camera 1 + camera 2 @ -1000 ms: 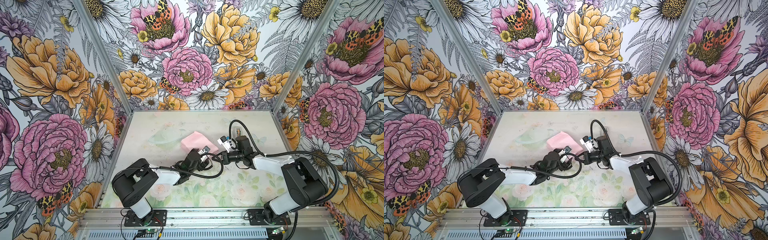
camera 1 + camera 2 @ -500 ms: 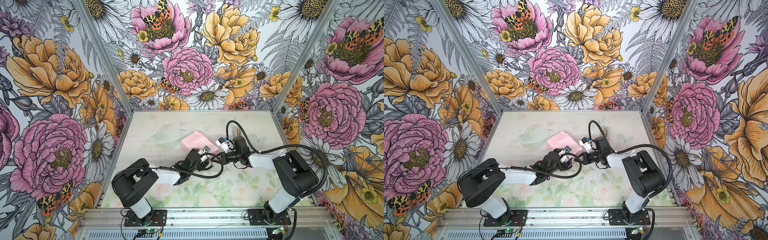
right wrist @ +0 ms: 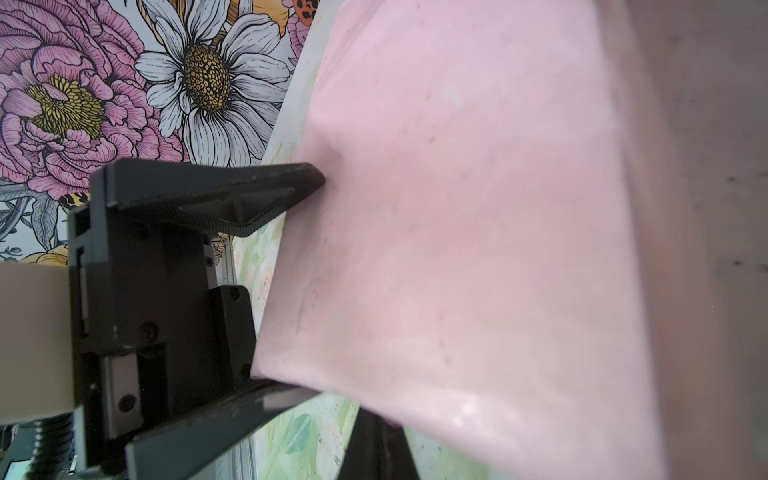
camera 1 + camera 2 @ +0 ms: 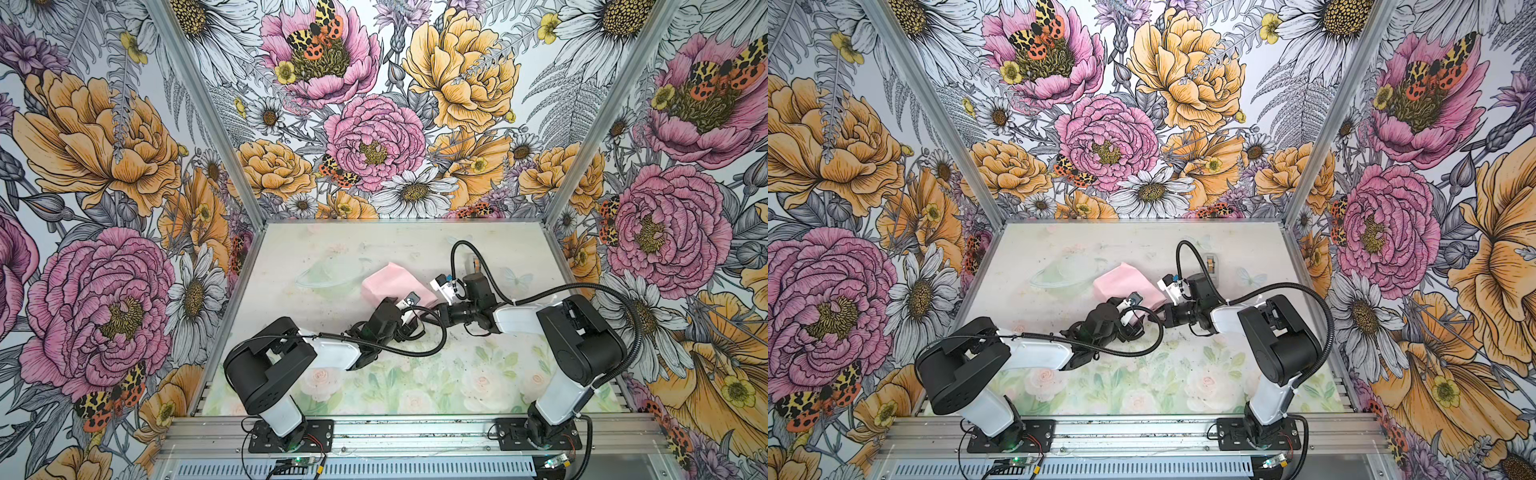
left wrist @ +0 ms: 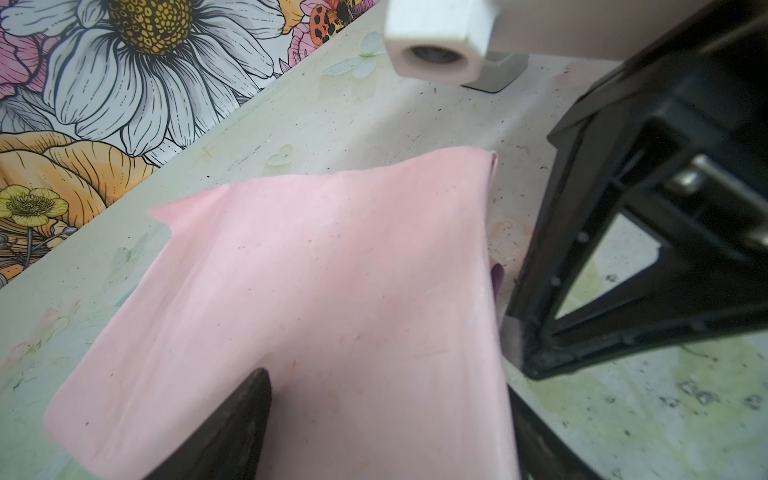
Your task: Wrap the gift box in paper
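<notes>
The paper (image 4: 395, 286) (image 4: 1125, 282) lies pale pink side out, folded into a bundle in the middle of the table. The gift box is hidden under it. My left gripper (image 4: 409, 313) (image 5: 386, 386) has its jaws wide around the bundle's near end. One finger (image 3: 307, 178) dents the paper and the other (image 5: 540, 436) sits at its side edge. My right gripper (image 4: 432, 311) (image 3: 376, 440) is shut, its tips against the bundle's side next to the left gripper. A sliver of lilac (image 5: 496, 274) shows at that edge.
A small grey tape dispenser (image 4: 476, 264) (image 4: 1212, 262) stands behind the right wrist. Both forearms and their black cables meet in front of the bundle. Flowered walls close in the table at the back, left and right.
The right arm has swung in and lowered its shut gripper a little at the bundle's side. The left gripper and the paper have stayed put.
</notes>
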Controlling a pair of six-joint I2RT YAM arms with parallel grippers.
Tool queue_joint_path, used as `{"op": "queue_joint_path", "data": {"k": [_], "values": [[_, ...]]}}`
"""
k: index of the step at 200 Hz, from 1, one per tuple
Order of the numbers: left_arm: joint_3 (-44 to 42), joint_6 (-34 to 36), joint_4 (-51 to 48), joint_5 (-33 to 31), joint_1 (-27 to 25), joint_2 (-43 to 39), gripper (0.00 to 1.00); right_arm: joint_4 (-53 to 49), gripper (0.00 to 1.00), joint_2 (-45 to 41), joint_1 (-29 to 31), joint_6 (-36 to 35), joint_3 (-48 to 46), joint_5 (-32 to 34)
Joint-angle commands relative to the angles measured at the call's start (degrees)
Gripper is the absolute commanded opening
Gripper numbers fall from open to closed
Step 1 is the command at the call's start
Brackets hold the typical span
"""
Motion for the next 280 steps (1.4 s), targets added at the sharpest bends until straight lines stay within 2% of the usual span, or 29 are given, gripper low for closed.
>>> {"op": "queue_joint_path", "data": {"k": [1, 72, 182, 280], "values": [[-0.07, -0.69, -3.27, 0.54, 0.04, -0.75, 0.78, 4.45, 0.0, 0.76, 0.29, 1.56, 1.26, 0.62], [0.19, -0.54, -3.29, 0.96, 0.03, -0.42, 0.78, 8.69, 0.01, 1.88, 0.37, 4.96, 1.18, 1.68], [0.03, -0.7, -3.24, 0.99, -0.05, -0.57, 0.78, 9.16, 0.2, 0.21, 0.46, 10.04, -1.18, 6.6], [0.11, -0.62, -3.49, 0.82, -0.15, -0.71, 0.78, 6.64, 0.24, -0.99, 0.47, 10.29, -2.05, 10.82]]}}
